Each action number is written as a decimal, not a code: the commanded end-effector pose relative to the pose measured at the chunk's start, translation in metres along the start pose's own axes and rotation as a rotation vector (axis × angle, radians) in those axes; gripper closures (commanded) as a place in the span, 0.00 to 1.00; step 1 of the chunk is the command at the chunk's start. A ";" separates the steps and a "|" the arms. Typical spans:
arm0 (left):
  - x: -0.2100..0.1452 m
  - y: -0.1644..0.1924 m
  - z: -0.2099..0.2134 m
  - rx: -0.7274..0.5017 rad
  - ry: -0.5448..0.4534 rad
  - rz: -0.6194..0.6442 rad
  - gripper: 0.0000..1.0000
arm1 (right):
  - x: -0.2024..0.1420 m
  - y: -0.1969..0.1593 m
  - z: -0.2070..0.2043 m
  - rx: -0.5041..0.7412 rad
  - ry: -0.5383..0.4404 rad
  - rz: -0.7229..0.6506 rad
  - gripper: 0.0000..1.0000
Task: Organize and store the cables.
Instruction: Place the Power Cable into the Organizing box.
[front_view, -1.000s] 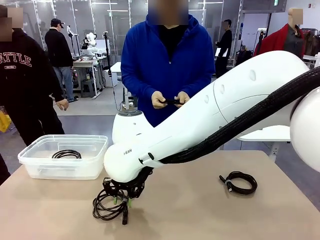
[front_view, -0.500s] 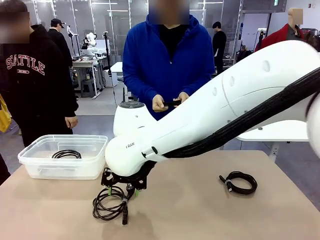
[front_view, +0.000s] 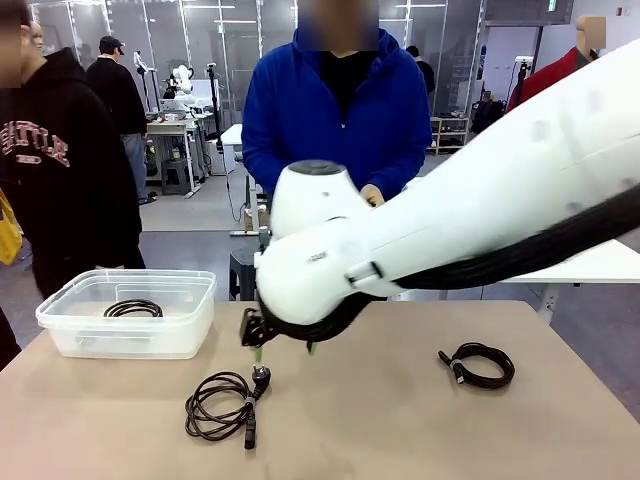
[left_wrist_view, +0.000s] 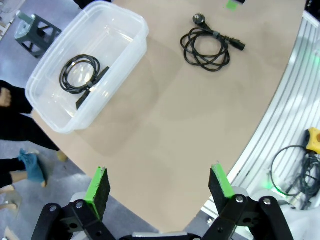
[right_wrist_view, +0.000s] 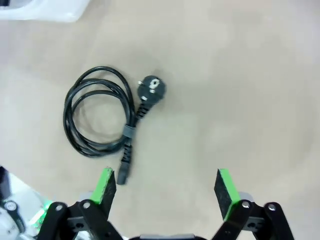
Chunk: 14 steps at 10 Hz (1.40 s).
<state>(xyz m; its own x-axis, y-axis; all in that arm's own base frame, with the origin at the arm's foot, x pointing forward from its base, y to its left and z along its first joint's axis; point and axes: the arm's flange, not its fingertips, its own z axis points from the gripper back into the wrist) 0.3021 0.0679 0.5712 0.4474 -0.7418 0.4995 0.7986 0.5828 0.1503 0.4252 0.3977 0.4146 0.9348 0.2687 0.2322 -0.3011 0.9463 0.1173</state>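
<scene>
A coiled black power cord (front_view: 222, 405) with a round plug lies on the tan table near the front left. My right gripper (front_view: 284, 348) hangs open a little above and to the right of it, holding nothing. In the right wrist view the cord (right_wrist_view: 102, 117) lies ahead of the open right gripper (right_wrist_view: 165, 186), left of centre. A second coiled cable (front_view: 478, 364) rests at the table's right. A third cable (front_view: 133, 308) lies inside the clear bin (front_view: 120, 340). High over the table, my left gripper (left_wrist_view: 160, 185) is open and looks down on the bin (left_wrist_view: 131, 50), its cable (left_wrist_view: 80, 74) and the power cord (left_wrist_view: 207, 42).
A person in a blue hoodie (front_view: 335, 110) stands at the far side, one hand (front_view: 372, 194) showing behind my right arm. Another person in a black hoodie (front_view: 60, 170) stands by the table's left corner. Bare tabletop (front_view: 380, 420) lies between the two loose cables.
My right gripper has risen off the power cord and drifted right. The cord stays on the table, its plug now clear of the fingers.
</scene>
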 end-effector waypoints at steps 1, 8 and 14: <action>0.000 0.000 0.001 0.009 0.012 0.004 0.00 | -0.034 -0.040 0.039 0.089 -0.085 0.066 0.00; 0.000 0.000 0.001 0.009 0.012 0.004 0.00 | -0.088 -0.130 0.123 0.115 -0.175 0.307 0.00; 0.000 0.000 0.001 0.009 0.012 0.004 0.00 | -0.084 -0.126 0.131 0.142 -0.155 0.259 0.00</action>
<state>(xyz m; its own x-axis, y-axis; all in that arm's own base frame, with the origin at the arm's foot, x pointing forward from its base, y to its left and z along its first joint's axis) 0.3019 0.0680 0.5713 0.4469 -0.7416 0.5003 0.7986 0.5827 0.1503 0.3597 0.2319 0.5055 0.7753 0.4718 0.4199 -0.5715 0.8071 0.1484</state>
